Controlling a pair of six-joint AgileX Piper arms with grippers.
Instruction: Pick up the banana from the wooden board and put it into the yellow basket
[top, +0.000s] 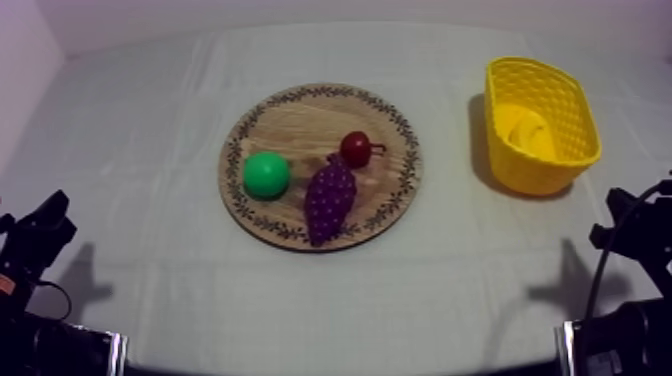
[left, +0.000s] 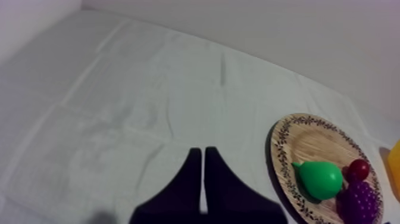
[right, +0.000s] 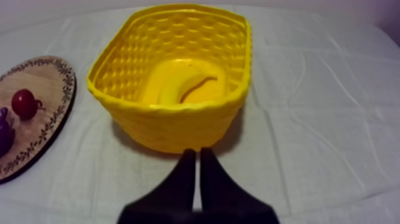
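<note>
Banana lies in the yellow basket; both grippers closed on nothing

Banana (top: 528, 132) rests on the floor of the yellow basket (top: 575, 120), curved along the basket's inner wall and wholly below its rim. The basket stands upright on the grey-white cloth (top: 450, 290), well apart from the round wooden board (top: 300, 115), on the side of the board toward my right arm.

3 toy fruits sit on the board. A green pear (top: 266, 175) is on the part of the board farthest from the basket. A bunch of purple grapes (top: 330, 198) lies just beside the pear, reaching toward the board's near patterned rim. A small red fruit (top: 356, 148) sits by the upper end of the grapes, on the part of the board nearer the basket; from above I cannot tell whether the 2 touch.

My left gripper (left: 203, 150) has its 2 black fingers pressed together in a narrow wedge with nothing between them. It hangs over bare cloth well off the board, on the side away from the basket.

My right gripper (right: 197, 151) is likewise closed, its 2 fingers together and empty. It points at the outer wall of the basket from just in front of it, without touching the wall.
</note>
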